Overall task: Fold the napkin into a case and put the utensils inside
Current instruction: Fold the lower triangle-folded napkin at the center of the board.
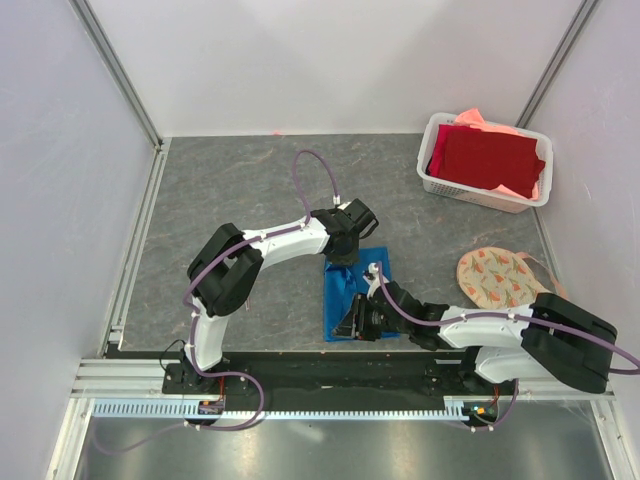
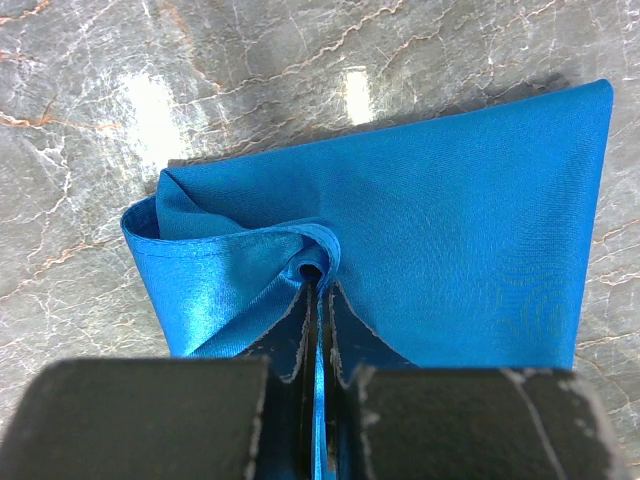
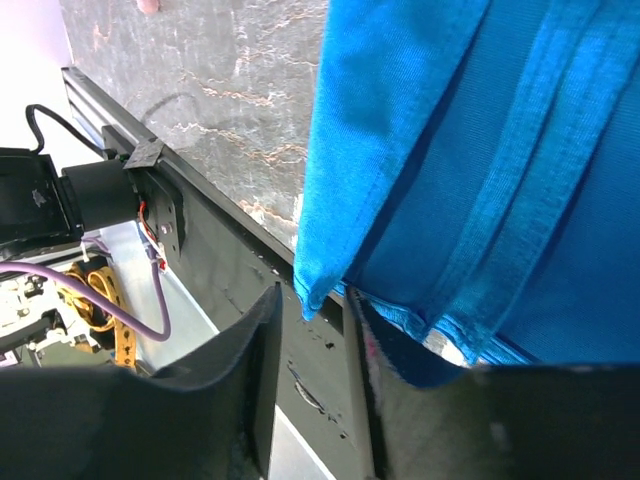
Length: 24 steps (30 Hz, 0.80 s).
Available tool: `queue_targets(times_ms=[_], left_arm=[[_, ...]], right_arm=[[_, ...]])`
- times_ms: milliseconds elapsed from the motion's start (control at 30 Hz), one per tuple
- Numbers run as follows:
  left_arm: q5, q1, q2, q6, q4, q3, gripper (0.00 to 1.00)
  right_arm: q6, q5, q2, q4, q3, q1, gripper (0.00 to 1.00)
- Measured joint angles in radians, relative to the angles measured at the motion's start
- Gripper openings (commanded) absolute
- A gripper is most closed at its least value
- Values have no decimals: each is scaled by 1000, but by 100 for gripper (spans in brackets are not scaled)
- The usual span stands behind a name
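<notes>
The bright blue napkin lies partly folded on the grey table between the two arms. My left gripper is at its far edge. In the left wrist view this gripper is shut on a pinched ridge of the napkin. My right gripper is at the napkin's near left corner. In the right wrist view this gripper is open, and a lifted corner of the layered napkin hangs between the jaws, unpinched. The thin orange-brown utensils are mostly hidden under the left arm, with only their ends showing left of the napkin.
A white basket at the back right holds a dark red cloth and a salmon-pink cloth. A round floral mat lies right of the napkin. The black base rail runs just below the napkin's near edge.
</notes>
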Motion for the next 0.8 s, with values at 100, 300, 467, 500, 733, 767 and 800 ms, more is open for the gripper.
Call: queue_targets(times_ms=[100,300,467,500,733,767,800], left_arm=[[0,0,0,0,0,0,2],[0,0,0,-1,0,0,2],[0,0,0,-2,-2,4,2],[0,0,0,-2,-2,6,2],[0,0,5,-2,-2,20,2],[0,0,8,-2,-2,22,2],[0,0,13,-2,-2,26,2]], right_arm=[[8,0,15,22,-1,4,34],[21,0,42,52,-5,7,18],[28,6,34,44,-5,8,0],[27,13,19,23,-5,9,0],[16,89,-201,-137,-43,10,0],[16,98,-222,-154,-52,10,0],[16,108,-235,-169,-63,10,0]])
